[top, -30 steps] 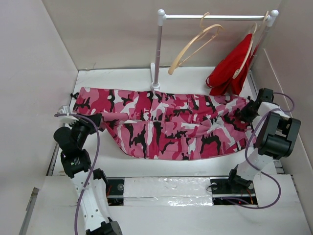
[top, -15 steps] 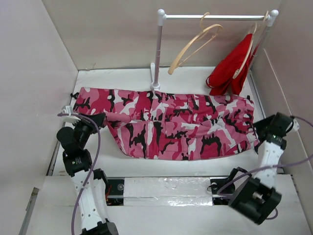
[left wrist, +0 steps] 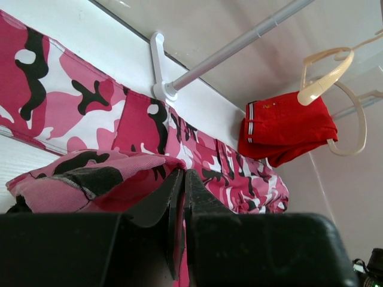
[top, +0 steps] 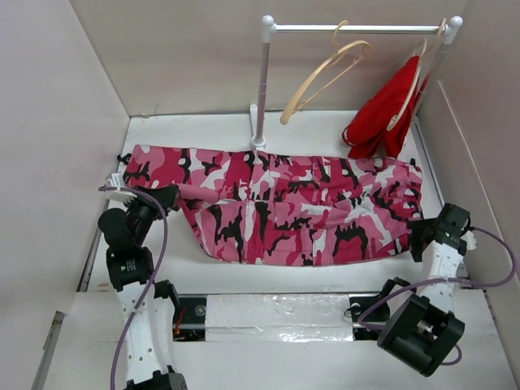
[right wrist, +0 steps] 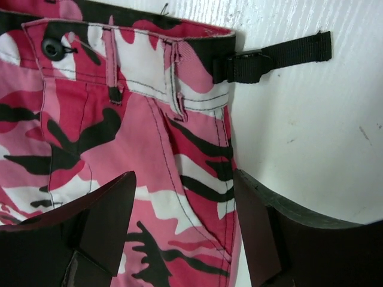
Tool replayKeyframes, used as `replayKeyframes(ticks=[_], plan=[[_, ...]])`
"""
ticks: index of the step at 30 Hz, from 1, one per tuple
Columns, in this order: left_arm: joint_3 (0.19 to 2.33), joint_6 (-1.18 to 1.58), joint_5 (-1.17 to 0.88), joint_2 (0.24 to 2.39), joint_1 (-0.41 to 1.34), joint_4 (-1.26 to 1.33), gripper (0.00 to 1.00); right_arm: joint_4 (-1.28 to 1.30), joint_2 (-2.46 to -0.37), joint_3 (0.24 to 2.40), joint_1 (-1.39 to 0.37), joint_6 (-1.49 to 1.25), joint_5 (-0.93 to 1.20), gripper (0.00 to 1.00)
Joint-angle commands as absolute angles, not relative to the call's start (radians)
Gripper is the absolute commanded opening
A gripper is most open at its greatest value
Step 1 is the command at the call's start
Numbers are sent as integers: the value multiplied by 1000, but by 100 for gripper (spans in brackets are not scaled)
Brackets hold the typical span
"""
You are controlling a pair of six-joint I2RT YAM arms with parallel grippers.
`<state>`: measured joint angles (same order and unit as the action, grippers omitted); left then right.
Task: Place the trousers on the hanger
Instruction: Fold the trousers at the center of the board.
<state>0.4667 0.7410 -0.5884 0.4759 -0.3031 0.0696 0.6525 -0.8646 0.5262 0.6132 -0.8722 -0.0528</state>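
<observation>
The trousers [top: 284, 211] lie spread flat across the table [top: 325, 130], well apart from the hanger [top: 313, 79] hooked on the rail [top: 357, 28]. The left gripper [left wrist: 182, 176] is clamped on a bunched leg fold. The right gripper [right wrist: 184, 179] is released, its fingers straddling the side seam.

A white surface [top: 325, 130], walled in on 3 sides, carries 1 pair of camouflage trousers [top: 276, 207] in pink, red, white and black. They lie spread lengthwise from near the left wall to near the right wall, covering most of the middle, with the waistband at the right end. A black webbing strap [right wrist: 281, 57] with a buckle trails from the waistband and lies flat on the bare white. At the trousers' far edge, the foot of a white rail post [top: 258, 140] stands on the surface.
</observation>
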Motion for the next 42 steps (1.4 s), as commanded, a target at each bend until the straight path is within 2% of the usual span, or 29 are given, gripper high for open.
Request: replayKeyframes(ticks=[1,3,9,10,12,13,18,24,33,36,40,42], plan=[[520,747,-551,483,-301,115,0,601,-890,485,609,-930,-80,71],[531,746,-538,491,-301,107,0,556,-965,463,609,-940,-71,66],[560,770,-531,521,-301,117,0,493,-1036,476,555,-948,-147,30],[566,770,-528,523,-310,115,0,488,-1032,479,555,-953,-149,16],[577,773,-528,520,-310,107,0,506,-1022,509,555,-933,-161,9],[578,773,-523,519,-310,104,0,517,-1006,526,555,-924,-191,1],[580,769,-503,520,-310,103,0,649,-921,687,546,-809,-310,0],[670,709,-333,526,-319,0,0,782,-821,856,555,-664,-494,0],[831,643,-29,544,-319,-220,0,951,-701,1043,509,-601,-515,0],[827,656,46,558,-319,-249,0,899,-660,1032,456,-557,-502,0],[763,706,197,630,-330,-250,0,812,-759,1038,433,-494,-480,0],[753,735,206,673,-340,-274,0,799,-817,1058,433,-488,-479,0]])
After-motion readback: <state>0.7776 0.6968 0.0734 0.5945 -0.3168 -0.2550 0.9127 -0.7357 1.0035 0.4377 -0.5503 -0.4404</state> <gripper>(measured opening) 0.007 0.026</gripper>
